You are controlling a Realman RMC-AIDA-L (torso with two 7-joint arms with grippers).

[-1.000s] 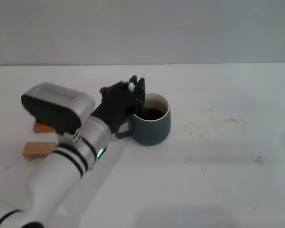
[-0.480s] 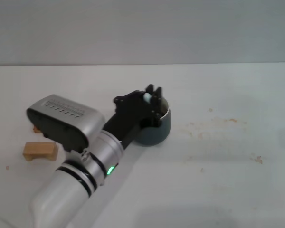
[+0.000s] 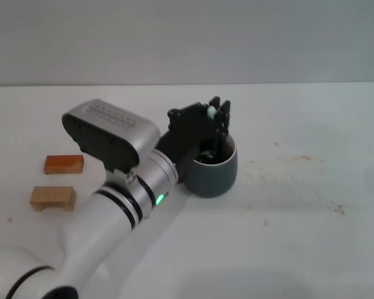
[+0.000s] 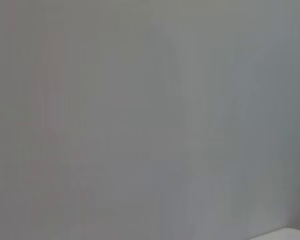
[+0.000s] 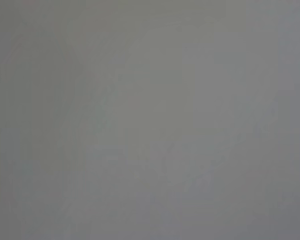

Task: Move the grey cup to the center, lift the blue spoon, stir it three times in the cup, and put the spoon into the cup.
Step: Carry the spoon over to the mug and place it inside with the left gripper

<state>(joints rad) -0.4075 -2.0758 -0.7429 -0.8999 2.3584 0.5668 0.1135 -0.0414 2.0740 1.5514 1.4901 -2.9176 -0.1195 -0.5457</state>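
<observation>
step: stirring, we judge | left hand (image 3: 215, 118) over the grey cup (image 3: 215, 171) mid-surface, clenched on the blue spoon (image 3: 210, 112), bowl end dipping inside | advice: we keep circles small, clear of the rim | right hand out of view

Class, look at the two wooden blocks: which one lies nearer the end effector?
The reddish-orange block, the farther one from the robot, lies nearer the left end effector than the paler tan block in front of it.

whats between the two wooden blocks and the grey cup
In the head view, the left arm crosses between the wooden blocks and the grey cup.
</observation>
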